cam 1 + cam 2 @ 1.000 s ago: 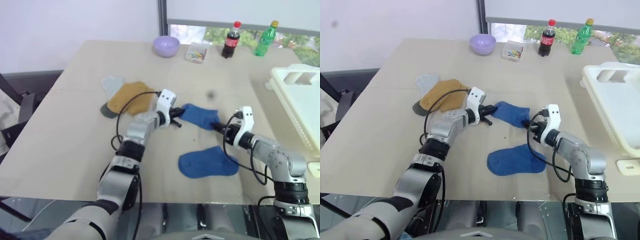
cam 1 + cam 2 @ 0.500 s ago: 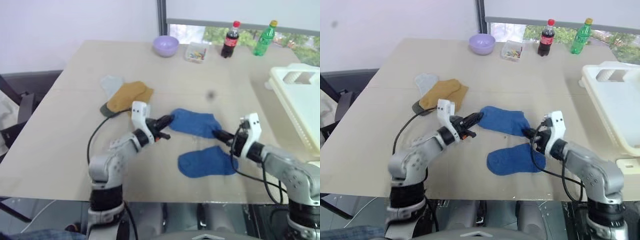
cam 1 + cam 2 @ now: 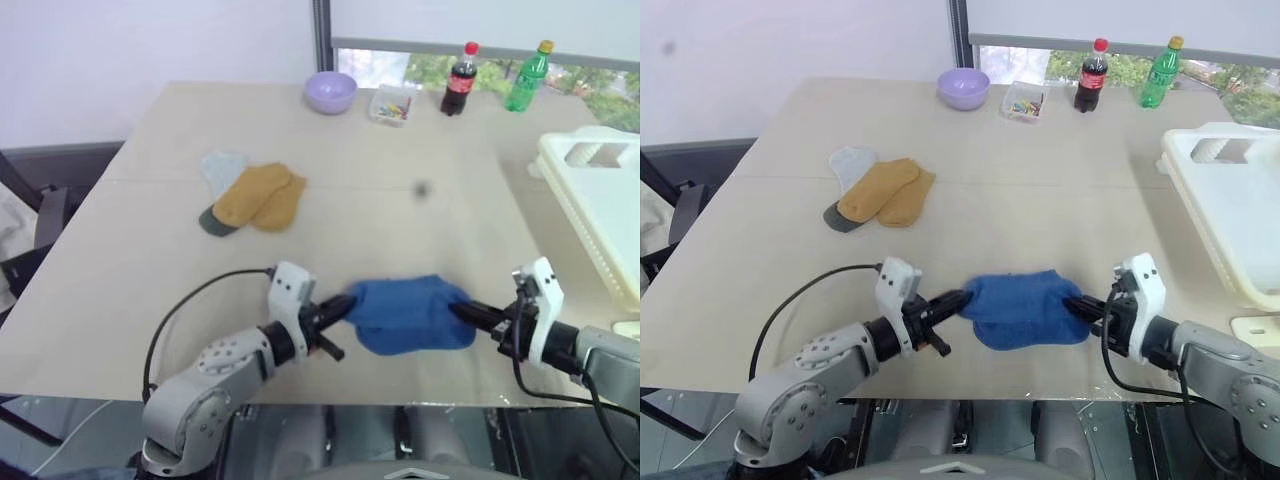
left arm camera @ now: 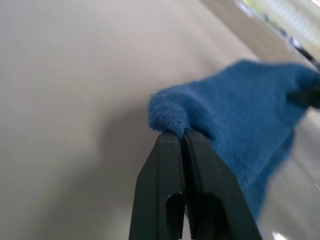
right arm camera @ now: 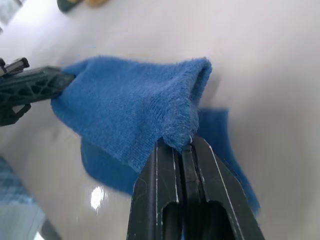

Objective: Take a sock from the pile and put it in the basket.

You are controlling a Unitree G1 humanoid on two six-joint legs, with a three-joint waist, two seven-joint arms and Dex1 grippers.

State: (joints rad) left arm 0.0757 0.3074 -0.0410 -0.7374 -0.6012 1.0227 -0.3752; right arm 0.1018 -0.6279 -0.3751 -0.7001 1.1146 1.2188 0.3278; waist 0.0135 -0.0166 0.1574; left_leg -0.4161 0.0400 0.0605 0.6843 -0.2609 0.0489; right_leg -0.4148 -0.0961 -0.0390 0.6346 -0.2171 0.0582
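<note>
While both claws are pressed together on opposite ends of one royal blue sock (image 3: 405, 305), the job is to keep that cloth from slipping. The left claw (image 3: 345, 307) pinches the end at nine o'clock, the right claw (image 3: 462, 311) the end at three o'clock, and the sock hangs stretched between them near the front edge of the bench (image 3: 130, 260), just over a second blue sock (image 3: 425, 340) lying flat beneath it. In the right wrist view the pinch sits right at the cuff's rim, so I'd judge it a thin hold; any sharp tug apart could pull the fabric free.

The basket (image 3: 600, 210) stands off at about two o'clock from the sock, well apart from it, at the bench's right side. To do this well, I reckon the two arms should travel together, keeping the same gap, lift enough that the hanging middle clears the lower sock and the basket's rim, and only part the fingers once the cloth is over the opening.

The rest of the pile (image 3: 250, 197), mustard, pale and dark grey, lies at eleven o'clock, untouched.
</note>
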